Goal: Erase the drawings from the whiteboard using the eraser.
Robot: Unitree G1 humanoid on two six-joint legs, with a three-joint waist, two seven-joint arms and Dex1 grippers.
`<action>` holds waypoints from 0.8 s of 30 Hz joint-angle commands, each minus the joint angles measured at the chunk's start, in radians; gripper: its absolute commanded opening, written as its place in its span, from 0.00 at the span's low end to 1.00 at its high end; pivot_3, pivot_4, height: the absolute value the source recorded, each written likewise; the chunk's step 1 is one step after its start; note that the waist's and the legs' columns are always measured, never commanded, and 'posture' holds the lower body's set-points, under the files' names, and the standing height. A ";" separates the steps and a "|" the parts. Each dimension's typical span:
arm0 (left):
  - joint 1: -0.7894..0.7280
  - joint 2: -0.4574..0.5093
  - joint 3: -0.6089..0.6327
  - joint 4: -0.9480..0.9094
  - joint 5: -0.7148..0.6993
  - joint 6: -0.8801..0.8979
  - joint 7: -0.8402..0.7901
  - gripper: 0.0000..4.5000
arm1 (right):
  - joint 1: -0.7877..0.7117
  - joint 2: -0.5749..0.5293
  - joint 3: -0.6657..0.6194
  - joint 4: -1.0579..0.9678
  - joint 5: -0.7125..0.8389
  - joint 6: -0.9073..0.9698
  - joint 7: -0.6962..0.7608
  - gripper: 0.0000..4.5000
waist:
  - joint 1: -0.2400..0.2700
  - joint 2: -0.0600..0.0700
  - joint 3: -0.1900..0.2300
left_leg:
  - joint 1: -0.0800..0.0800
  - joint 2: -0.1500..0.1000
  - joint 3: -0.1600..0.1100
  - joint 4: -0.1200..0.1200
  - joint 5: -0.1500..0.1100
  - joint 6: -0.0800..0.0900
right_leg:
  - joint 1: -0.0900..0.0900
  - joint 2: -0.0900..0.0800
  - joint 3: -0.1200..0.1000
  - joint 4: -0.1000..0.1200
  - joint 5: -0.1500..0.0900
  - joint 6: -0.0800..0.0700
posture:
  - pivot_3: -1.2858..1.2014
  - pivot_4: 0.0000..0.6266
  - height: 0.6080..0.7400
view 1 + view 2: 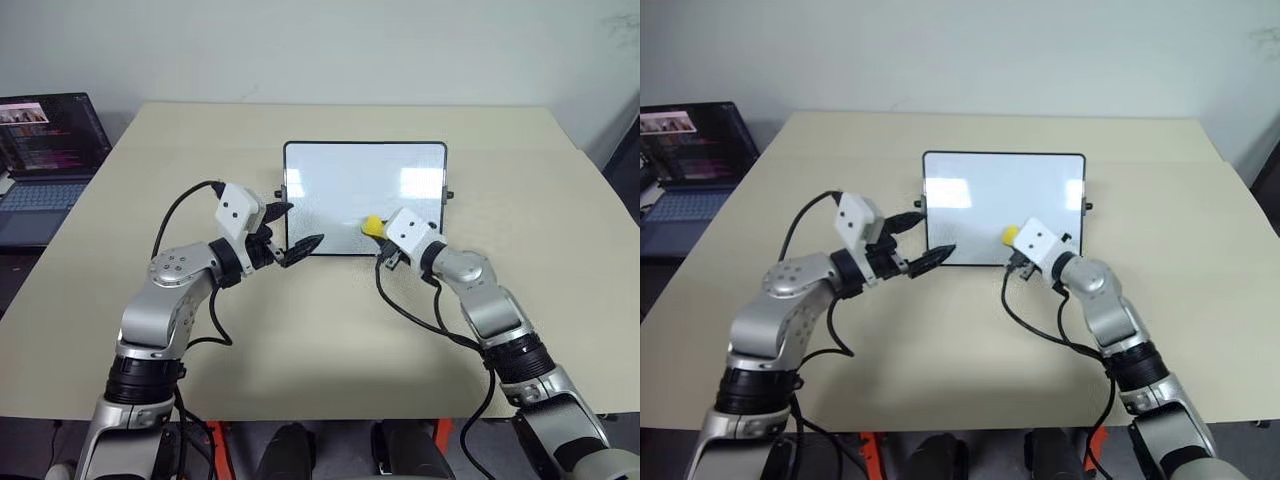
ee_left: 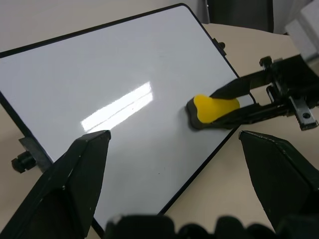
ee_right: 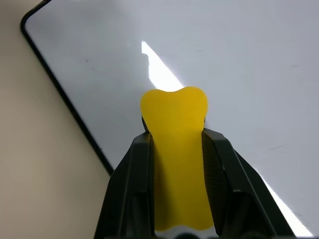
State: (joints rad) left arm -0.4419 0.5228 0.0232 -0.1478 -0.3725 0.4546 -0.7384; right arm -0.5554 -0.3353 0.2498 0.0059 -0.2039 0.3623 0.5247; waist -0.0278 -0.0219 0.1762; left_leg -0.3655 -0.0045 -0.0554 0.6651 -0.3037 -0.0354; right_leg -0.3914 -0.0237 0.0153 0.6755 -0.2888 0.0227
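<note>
Two risks stand out: the right gripper (image 3: 175, 144), clamped on the eraser (image 3: 175, 149), presses near the middle of the whiteboard (image 1: 340, 185)'s lower edge and could tip it. The left gripper (image 1: 290, 232) hangs open beside the board's lower left corner, so nothing steadies the board, which stands mid-table (image 1: 300, 340).

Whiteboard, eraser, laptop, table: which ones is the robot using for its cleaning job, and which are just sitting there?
For the job:
- whiteboard, looks wiped clean
- yellow eraser, pinched in the right claw, on the board
- left claw, open at the board's left edge

Just sitting there:
- laptop, beside the table
- table
</note>
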 commanded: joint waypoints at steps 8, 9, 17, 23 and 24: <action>-0.039 0.006 -0.011 0.007 -0.001 -0.025 -0.032 1.00 | -0.026 0.005 -0.115 -0.193 0.065 0.210 -0.022 0.23 | -0.001 0.000 0.000 | -0.001 0.000 0.000 -0.001 0.000 0.000 | -0.001 0.000 0.000 -0.001 0.000 0.000 | 0.52 0.24 1.00; -0.038 0.007 -0.012 0.006 -0.002 -0.023 -0.034 1.00 | -0.028 0.005 -0.124 -0.205 0.072 0.236 -0.024 0.23 | -0.001 0.000 0.000 | -0.001 0.000 0.000 -0.001 0.000 0.000 | -0.001 0.000 0.000 -0.001 0.000 0.000 | 0.52 0.24 1.00; -0.026 0.012 -0.007 -0.013 -0.005 -0.011 -0.038 1.00 | -0.018 0.003 -0.153 -0.264 0.108 0.354 -0.054 0.23 | -0.001 0.000 0.000 | -0.001 0.000 0.000 -0.001 0.000 0.000 | -0.001 0.000 0.000 -0.001 0.000 0.000 | 0.52 0.24 1.00; -0.026 0.014 -0.006 -0.022 -0.007 -0.003 -0.036 1.00 | -0.013 0.035 -0.185 -0.274 0.146 0.439 -0.099 0.23 | -0.001 0.000 0.000 | -0.001 0.000 0.001 -0.001 0.000 0.000 | -0.001 0.000 0.000 -0.001 0.000 0.000 | 0.52 0.24 1.00; -0.023 0.014 -0.005 -0.027 -0.008 -0.001 -0.035 1.00 | -0.013 0.042 -0.195 -0.279 0.155 0.462 -0.107 0.23 | -0.001 0.000 0.000 | -0.001 0.000 0.001 -0.001 0.000 0.000 | -0.001 0.000 0.000 -0.001 0.000 0.000 | 0.52 0.24 1.00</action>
State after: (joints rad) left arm -0.4633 0.5252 0.0044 -0.1222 -0.3733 0.4548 -0.7748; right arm -0.5608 -0.2990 0.0889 -0.2207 -0.0700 0.8007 0.4330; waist -0.0291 -0.0219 0.1764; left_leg -0.3663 -0.0046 -0.0549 0.6644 -0.3038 -0.0353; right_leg -0.3924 -0.0237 0.0158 0.6748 -0.2890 0.0223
